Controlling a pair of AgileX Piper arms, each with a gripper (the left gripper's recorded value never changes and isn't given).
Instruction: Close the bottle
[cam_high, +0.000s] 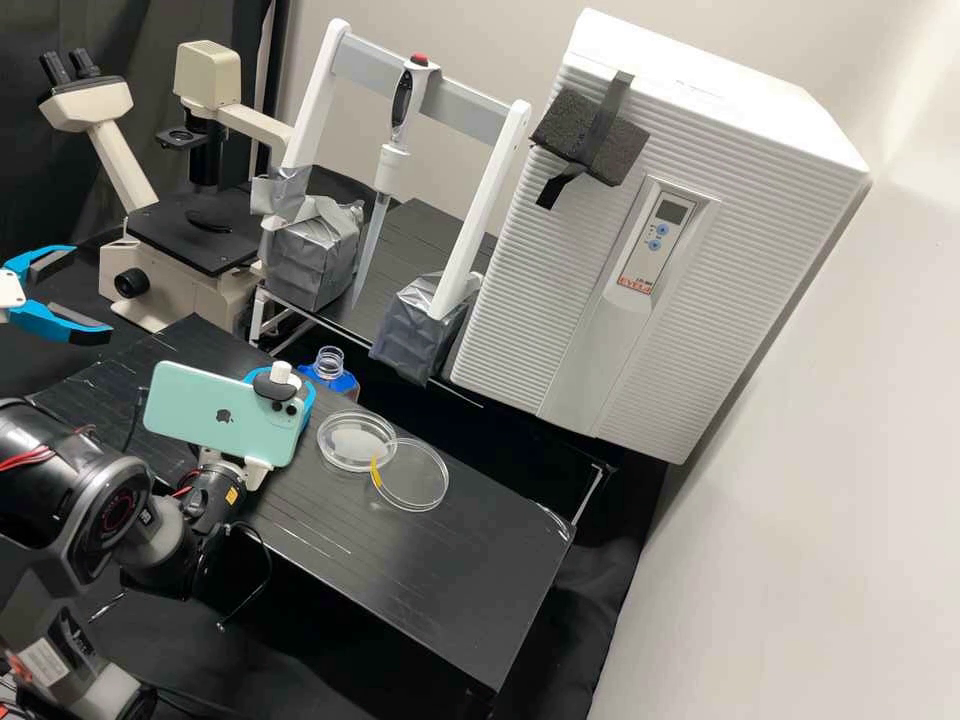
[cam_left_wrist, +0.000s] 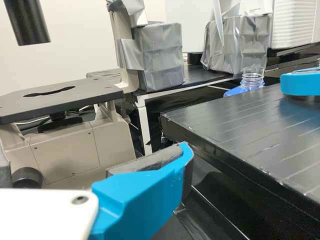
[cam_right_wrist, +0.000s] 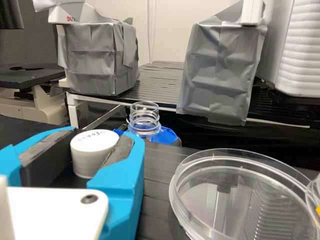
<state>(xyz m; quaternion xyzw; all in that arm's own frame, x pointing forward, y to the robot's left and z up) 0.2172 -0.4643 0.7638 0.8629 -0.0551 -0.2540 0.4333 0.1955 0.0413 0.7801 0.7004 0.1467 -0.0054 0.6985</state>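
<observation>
High view: left gripper (cam_high: 88, 290) at far left edge, fingers spread wide, empty. Right gripper (cam_high: 283, 390) left of centre over the black bench (cam_high: 420, 560), clamped on a small white cap (cam_high: 282, 372), cap upright. Bottle (cam_high: 327, 364) just right of it, neck uncapped, blue below. Petri dish (cam_high: 352, 440) at centre, whitish inside; second Petri dish (cam_high: 412, 478) overlaps its rim, clear.

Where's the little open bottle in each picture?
High view: bottle just past the bench's far edge, behind the right pincer.
Left wrist view: bottle far off, past the bench.
Right wrist view: bottle just beyond the held white cap.
Shared landmark: taped grey block behind it.
</observation>
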